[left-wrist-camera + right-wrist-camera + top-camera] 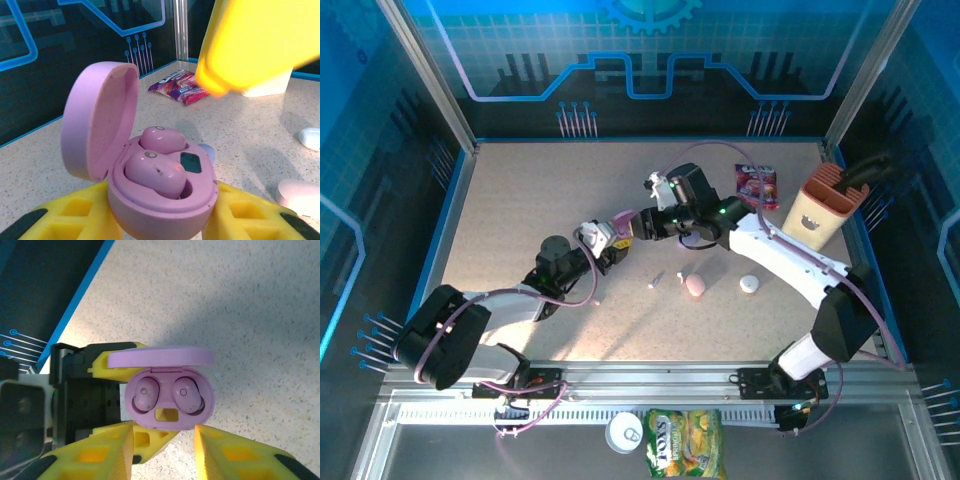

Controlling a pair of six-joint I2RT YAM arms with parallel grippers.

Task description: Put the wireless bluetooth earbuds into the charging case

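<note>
Now: left gripper (160, 226) clamps the pink pebble-shaped plastic charging case (165, 202), hinged lid (100, 120) up, above mid-table. Both stubby pink plastic earbuds (145, 396) sit side by side in its wells. Just right of the case hangs the right gripper (164, 440), jaws parted, empty; likely the arm to shut the lid. Open speckled tabletop (520, 200) all round, edges well apart.
</note>
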